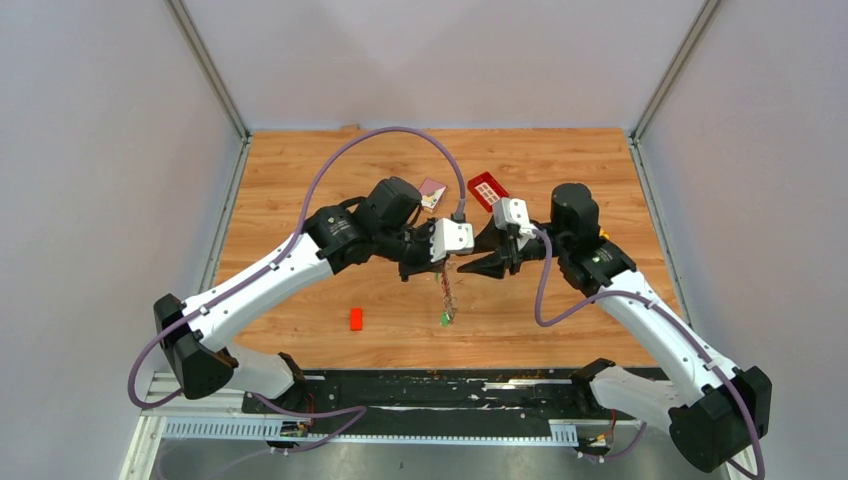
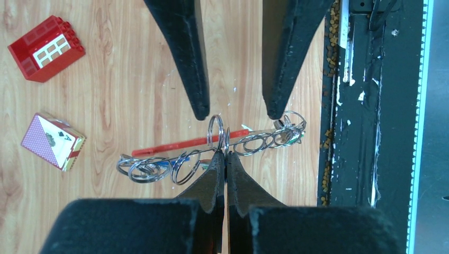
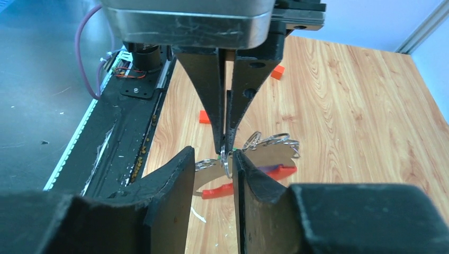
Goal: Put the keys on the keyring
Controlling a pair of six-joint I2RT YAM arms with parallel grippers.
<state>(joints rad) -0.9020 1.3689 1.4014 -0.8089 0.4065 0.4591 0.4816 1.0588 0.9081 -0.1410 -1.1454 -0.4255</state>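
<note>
Left fingers [image 2: 212,182]: pressed together, pinching a single wire loop of the keyring [image 2: 159,166]; the hold is at the extreme tips only.

Right fingers [image 2: 185,53]: only partly open and closing, tips standing either side of the pinched loop; touching nothing that I can see.

Keyring: lifted off the worktop [image 2: 116,84], hanging from the left pinch between the two arms; its red arc piece [image 2: 180,144] runs alongside the loops. A green-headed key [image 1: 443,319] shows at the low end of the hanging chain in the overhead view; whether it is threaded on or merely caught, I cannot tell; other keys are too small to pick out.

Step in hand, as judged: the right fingers look placed to close on the loop, either to take it or to steady it.

Risks noted:
- A tip-only pinch on thin round wire may slip if a right finger knocks the loop sideways while closing; the whole chain would drop.
- An off-centre closure could twist the loop out of line.
- The chain hangs free; swinging or tangled loops may snag a finger.
- The red block [image 1: 356,318] lies on the worktop near the drop zone, though apart from the chain.
</note>
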